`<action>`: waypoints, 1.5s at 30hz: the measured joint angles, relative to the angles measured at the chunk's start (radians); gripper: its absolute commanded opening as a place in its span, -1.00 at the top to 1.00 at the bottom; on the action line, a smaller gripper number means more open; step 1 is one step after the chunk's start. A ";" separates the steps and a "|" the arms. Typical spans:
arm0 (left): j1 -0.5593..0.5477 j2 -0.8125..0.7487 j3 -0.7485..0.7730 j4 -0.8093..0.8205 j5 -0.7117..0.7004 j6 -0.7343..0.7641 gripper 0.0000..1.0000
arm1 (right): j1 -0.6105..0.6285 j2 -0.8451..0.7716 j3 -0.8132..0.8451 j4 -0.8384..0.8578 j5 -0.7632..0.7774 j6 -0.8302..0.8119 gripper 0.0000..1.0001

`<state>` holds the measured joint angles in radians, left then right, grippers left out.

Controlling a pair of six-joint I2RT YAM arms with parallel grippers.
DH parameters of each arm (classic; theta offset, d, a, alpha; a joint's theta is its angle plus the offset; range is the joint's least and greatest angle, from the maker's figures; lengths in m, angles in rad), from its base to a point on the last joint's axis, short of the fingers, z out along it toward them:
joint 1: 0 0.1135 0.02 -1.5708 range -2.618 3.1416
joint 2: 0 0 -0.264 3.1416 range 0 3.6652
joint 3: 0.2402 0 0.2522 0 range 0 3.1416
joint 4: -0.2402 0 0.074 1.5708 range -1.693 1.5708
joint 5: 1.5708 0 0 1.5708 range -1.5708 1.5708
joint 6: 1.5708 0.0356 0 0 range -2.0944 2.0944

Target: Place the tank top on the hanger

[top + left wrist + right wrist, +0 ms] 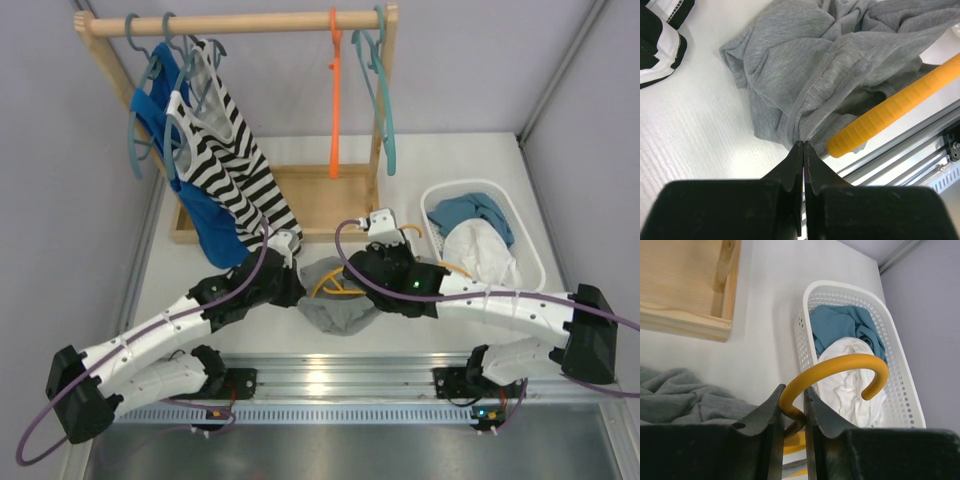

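The grey tank top (335, 305) lies crumpled on the white table between the two arms; it also shows in the left wrist view (820, 70) and the right wrist view (685, 400). The yellow-orange hanger (335, 283) lies partly inside it, one arm end (900, 107) sticking out of the fabric. My left gripper (804, 143) is shut on an edge of the tank top. My right gripper (794, 396) is shut on the base of the hanger's hook (840, 369), which curves up over the basket. Most of the hanger is hidden by cloth and arms.
A white basket (530, 240) with blue and white clothes stands at the right. A wooden rack (235, 22) at the back holds a striped top (225, 150), a blue top (205, 215), a red-orange hanger (335, 95) and teal hangers (382, 95). An aluminium rail (340, 375) runs along the near edge.
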<state>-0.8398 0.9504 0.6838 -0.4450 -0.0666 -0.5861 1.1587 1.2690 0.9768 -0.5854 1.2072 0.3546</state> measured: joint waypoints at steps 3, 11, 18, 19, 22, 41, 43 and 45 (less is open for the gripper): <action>0.000 -0.016 0.000 -0.023 0.000 0.000 1.00 | 0.000 0.040 0.033 -0.036 0.031 0.037 1.00; 0.000 -0.033 0.000 -0.068 -0.001 0.000 1.00 | 0.000 0.068 0.053 -0.067 0.069 0.084 1.00; 0.000 -0.015 0.058 -0.106 -0.007 0.000 1.00 | 0.000 0.068 0.053 -0.050 0.075 0.084 1.00; 0.000 -0.007 0.072 -0.106 -0.008 0.000 1.00 | 0.000 0.068 0.052 -0.049 0.075 0.084 1.00; 0.000 0.016 0.106 -0.105 -0.014 0.000 1.00 | 0.003 0.067 0.051 -0.045 0.075 0.083 1.00; 0.000 0.114 0.281 -0.106 0.036 0.013 1.00 | 0.019 0.078 0.050 -0.037 0.106 0.076 1.00; 0.000 0.129 0.297 -0.106 0.044 0.013 1.00 | 0.033 0.093 0.063 -0.031 0.114 0.072 1.00; 0.000 0.147 0.314 -0.107 0.048 0.014 1.00 | 0.051 0.109 0.080 -0.027 0.122 0.064 1.00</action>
<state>-0.8398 1.0973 0.9981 -0.5518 -0.0181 -0.5720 1.2095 1.3777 1.0565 -0.6128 1.3296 0.4191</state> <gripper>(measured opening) 0.012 0.181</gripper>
